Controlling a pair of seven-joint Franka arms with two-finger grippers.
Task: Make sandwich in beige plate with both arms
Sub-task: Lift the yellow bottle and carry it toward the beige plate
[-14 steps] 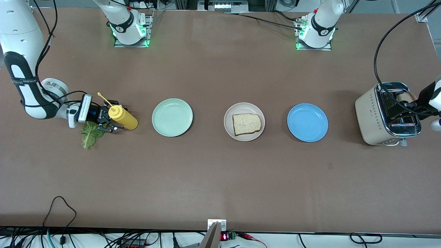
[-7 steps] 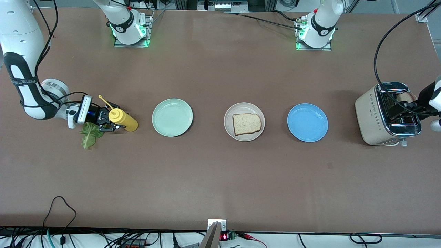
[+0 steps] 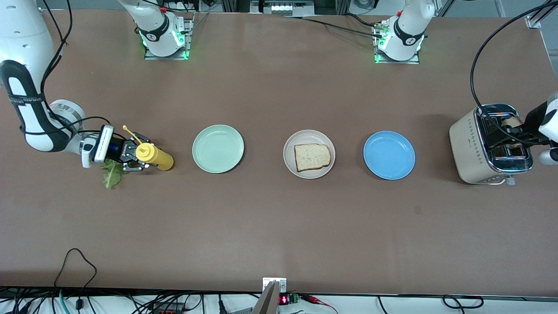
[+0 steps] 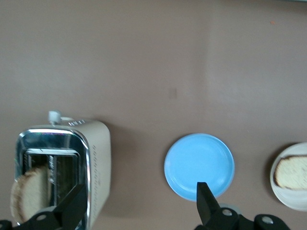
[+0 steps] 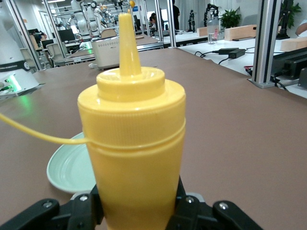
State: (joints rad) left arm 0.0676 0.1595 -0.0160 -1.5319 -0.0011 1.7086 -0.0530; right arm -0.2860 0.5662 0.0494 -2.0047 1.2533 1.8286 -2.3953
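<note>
On the beige plate at the table's middle lies one slice of bread. A second slice stands in a slot of the toaster; my left gripper hovers open over it, and in the left wrist view the gripper is wide open, with that slice beside one finger. A green lettuce leaf lies on the table under my right gripper, which is shut on a yellow squeeze bottle. The bottle fills the right wrist view between the fingers.
A mint-green plate sits between the bottle and the beige plate. A blue plate lies between the beige plate and the toaster. My left arm's black cable loops up toward the left arm's end of the table.
My right gripper has closed on the yellow bottle and moved it slightly. My left gripper has shifted a little over the toaster.
</note>
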